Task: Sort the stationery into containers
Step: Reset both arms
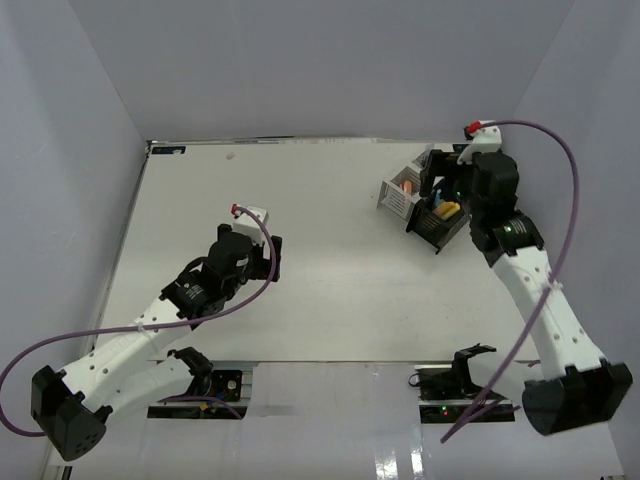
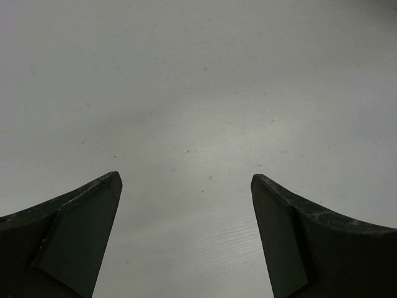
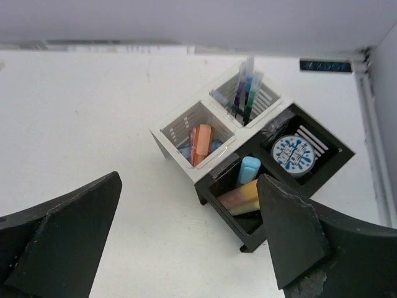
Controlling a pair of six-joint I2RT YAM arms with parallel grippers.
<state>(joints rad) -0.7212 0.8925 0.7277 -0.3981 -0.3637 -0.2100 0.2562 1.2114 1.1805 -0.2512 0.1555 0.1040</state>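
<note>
We log the right fingers (image 3: 68,236) spread and empty, with white box (image 3: 217,159) and black box (image 3: 338,149) just ahead between them, holding upright pens (image 3: 245,93), markers (image 3: 200,144) and roll (image 3: 294,153); the left fingers (image 2: 74,230), likewise spread and empty, face tabletop (image 2: 198,93) well apart.

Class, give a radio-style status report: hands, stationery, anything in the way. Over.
Left hand open over table. Right hand open above white box, black box. Markers, pens, roll inside them. No obstruction seen.
</note>
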